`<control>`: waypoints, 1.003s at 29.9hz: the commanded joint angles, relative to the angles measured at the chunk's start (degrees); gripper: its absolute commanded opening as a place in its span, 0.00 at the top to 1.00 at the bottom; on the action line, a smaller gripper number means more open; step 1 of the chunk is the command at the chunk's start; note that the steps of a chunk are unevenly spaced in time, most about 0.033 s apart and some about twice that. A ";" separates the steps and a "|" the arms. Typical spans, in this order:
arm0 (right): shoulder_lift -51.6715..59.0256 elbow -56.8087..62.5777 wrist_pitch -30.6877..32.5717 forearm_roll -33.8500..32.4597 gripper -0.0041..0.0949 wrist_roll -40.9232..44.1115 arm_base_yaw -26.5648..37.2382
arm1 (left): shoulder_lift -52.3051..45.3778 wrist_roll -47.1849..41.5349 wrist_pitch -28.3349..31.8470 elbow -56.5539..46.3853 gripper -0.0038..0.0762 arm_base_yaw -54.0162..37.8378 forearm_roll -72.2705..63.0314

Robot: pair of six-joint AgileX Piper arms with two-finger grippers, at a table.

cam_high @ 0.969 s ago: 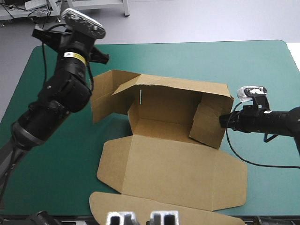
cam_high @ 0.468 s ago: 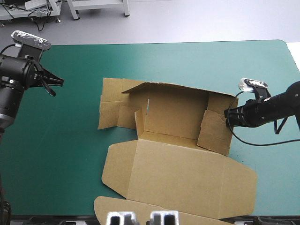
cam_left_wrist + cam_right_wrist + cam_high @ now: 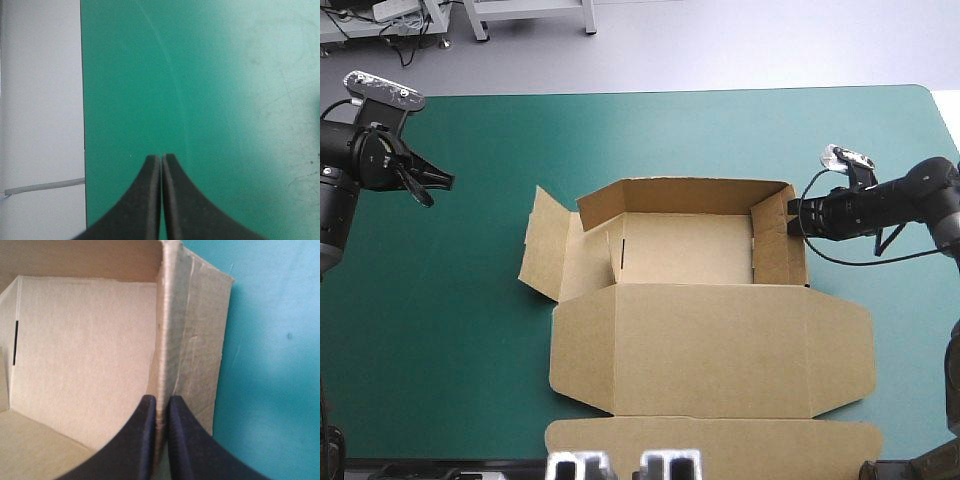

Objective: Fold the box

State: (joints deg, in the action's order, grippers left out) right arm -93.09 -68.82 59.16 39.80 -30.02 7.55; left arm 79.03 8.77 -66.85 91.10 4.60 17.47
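Note:
The brown box (image 3: 710, 340) lies in the middle of the teal-green cover as an open tray. Its back wall and right wall (image 3: 775, 240) stand up, and the lid lies flat toward the table's front. The left flap (image 3: 545, 245) splays outward. My right gripper (image 3: 795, 215) is shut on the top edge of the right wall; in the right wrist view the board (image 3: 190, 330) runs between the fingers of this gripper (image 3: 161, 402). My left gripper (image 3: 438, 180) hangs shut and holding nothing near the table's left edge, well away from the box. In its own view the left gripper (image 3: 161, 159) has cover ahead and grey floor to the left.
The lid's front flap (image 3: 710, 445) reaches the table's front edge. Bare teal-green cover (image 3: 720, 130) lies beyond the box and on both its sides. The table's edge (image 3: 82, 125) and grey floor show beside the left gripper.
The left arm swung away from the box to the table's left edge. The box has turned square, its left flap has fallen outward, and the right gripper has moved farther back with the right wall.

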 commanded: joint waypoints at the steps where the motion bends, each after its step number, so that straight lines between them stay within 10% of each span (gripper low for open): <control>1: -0.28 -1.64 -2.08 -0.65 0.83 -2.01 -1.08 | -1.96 -0.17 2.54 1.95 0.96 -0.10 0.44; 11: -0.99 -2.31 -8.86 -0.95 0.60 -8.00 -5.77 | -1.85 -0.17 2.81 1.95 0.96 -0.10 0.36; 30: 3.13 -27.87 12.40 -20.55 0.61 9.03 -5.64 | 4.46 -0.22 2.38 1.95 0.96 -2.63 -12.32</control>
State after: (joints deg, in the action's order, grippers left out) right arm -94.57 -93.86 69.64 19.11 -22.27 1.76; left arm 83.88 8.83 -66.63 91.17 3.71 9.12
